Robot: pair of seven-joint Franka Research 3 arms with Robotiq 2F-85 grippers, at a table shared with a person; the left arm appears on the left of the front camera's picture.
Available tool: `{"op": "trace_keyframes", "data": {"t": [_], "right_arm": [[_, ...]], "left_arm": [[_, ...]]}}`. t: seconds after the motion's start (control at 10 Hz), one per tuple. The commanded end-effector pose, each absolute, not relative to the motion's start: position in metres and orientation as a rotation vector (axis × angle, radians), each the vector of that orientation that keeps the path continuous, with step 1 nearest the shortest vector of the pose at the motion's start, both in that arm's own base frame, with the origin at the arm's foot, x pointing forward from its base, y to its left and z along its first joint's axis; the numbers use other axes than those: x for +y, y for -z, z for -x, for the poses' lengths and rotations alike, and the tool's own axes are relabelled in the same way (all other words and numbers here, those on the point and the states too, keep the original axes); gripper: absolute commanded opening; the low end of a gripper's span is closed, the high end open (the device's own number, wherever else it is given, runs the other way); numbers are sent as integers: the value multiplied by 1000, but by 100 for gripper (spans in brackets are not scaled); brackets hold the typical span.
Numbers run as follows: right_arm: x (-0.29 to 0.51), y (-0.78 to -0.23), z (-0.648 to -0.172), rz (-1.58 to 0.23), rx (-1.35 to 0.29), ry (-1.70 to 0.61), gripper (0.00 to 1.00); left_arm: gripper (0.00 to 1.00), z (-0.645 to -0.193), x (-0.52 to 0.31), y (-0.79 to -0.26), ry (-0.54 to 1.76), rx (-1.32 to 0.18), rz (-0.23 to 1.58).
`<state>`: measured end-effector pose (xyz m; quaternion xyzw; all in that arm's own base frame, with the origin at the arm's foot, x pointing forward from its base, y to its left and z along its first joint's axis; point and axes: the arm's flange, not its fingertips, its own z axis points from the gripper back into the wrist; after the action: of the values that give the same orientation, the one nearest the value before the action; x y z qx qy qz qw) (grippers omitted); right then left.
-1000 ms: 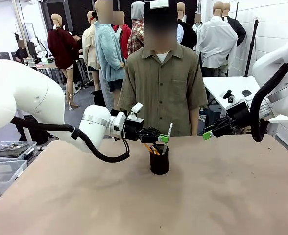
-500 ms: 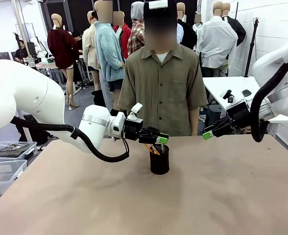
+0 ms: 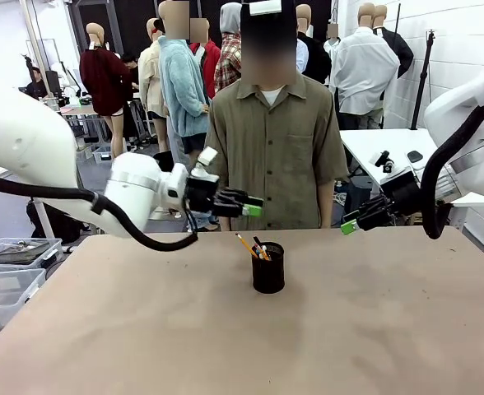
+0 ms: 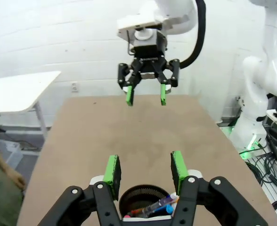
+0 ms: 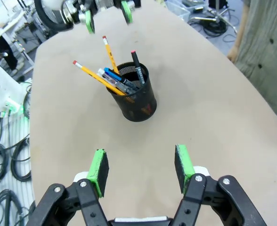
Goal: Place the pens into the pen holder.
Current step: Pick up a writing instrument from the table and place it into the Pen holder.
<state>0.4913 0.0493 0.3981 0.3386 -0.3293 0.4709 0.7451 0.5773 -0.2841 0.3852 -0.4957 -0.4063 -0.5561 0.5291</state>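
Left gripper hangs above the table with its green pads apart and nothing between them. It sits up and to the left of the pen holder, clear of the rim and of the pen tips. From the left wrist camera the holder lies directly below the spread fingers.

Right gripper hovers over the right part of the table, well apart from the holder, its jaws also open and empty; its own camera shows the pads spread with bare tabletop between them.

Black and mesh-walled, the holder stands upright near the table's middle, toward the far edge where a person stands. Inside it the pens lean against the rim: two yellow pencils, a blue one and a black one with a pink-red tip.
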Motion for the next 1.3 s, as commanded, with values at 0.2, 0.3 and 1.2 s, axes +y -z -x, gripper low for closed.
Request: {"op": "trace_keyframes", "data": {"t": [0.2,0.3,1.2], "right_arm": [[50,-398,-491,-739,-721,-1034,71],[50,-398,-491,-739,-721,-1034,71],[50,-398,-491,-739,-721,-1034,71]], "left_arm": [[58,-530,-197,-446,1081,-795,877],[58,-518,-173,-451,1026,-687,788],[58,-474,-86,-418,731,-526,547]]}}
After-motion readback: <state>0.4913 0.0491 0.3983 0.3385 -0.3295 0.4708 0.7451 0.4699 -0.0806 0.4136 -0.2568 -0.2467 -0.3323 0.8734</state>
